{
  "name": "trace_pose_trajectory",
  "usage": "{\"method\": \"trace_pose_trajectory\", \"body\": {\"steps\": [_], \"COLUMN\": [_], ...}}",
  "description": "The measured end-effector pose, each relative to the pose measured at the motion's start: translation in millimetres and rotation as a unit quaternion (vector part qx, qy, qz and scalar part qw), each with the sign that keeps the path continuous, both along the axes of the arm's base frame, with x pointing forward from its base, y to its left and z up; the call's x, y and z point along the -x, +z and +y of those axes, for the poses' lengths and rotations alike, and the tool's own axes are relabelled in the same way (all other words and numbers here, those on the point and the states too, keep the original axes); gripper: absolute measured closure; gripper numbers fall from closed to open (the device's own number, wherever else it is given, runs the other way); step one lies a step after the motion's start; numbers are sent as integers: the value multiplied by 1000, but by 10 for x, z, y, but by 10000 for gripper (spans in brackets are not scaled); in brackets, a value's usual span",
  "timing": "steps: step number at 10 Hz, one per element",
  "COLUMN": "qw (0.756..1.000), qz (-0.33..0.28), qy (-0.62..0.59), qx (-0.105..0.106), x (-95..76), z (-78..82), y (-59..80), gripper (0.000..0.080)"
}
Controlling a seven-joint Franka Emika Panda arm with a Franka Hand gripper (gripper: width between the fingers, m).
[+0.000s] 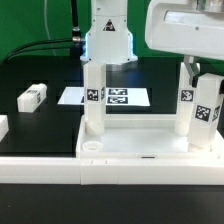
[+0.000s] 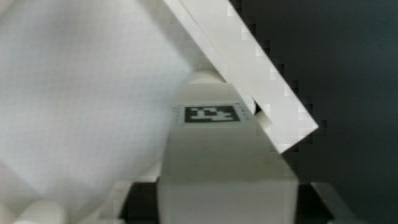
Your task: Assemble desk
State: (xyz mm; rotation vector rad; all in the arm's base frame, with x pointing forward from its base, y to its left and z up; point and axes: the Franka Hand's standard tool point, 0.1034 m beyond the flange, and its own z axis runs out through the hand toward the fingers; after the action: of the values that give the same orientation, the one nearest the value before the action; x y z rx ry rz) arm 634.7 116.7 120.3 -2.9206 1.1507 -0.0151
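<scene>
No words, brand names or numbers can be read anywhere I look; the only printed marks are black-and-white square tags and a warning triangle on the robot's base, patterns and not lettering. In the exterior view two tags sit on the left leg (image 1: 93,118), one on the inner right leg (image 1: 185,118), two on the outer right leg (image 1: 208,128), a dark one on the end of the loose leg (image 1: 33,96) lying on the table (image 1: 40,70), and several on the marker board (image 1: 135,97). In the wrist view one more tag (image 2: 214,113) shows on a white post (image 2: 222,165), too blurred to make out.

Upright leg (image 1: 93,100) on desk top (image 1: 140,150); marker board (image 1: 115,97) behind it.
</scene>
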Motion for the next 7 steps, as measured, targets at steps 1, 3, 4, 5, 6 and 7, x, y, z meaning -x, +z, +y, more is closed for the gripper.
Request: {"method": "trace_pose_trajectory", "body": {"steps": [1, 3, 4, 5, 6, 7], "qw": [999, 996, 989, 976, 962, 946], "qz": [0, 0, -2, -10, -16, -23], "qy": [-35, -94, -146, -218, -271, -322], "qx": [0, -1, -4, -15, -24, -29], "x": [0, -1, -7, -22, -15, -3], "z": [0, 0, -8, -41, -54, -58], "y": [-1, -2, -5, -8, -10, -9], "gripper": [511, 511, 511, 511, 511, 511]}}
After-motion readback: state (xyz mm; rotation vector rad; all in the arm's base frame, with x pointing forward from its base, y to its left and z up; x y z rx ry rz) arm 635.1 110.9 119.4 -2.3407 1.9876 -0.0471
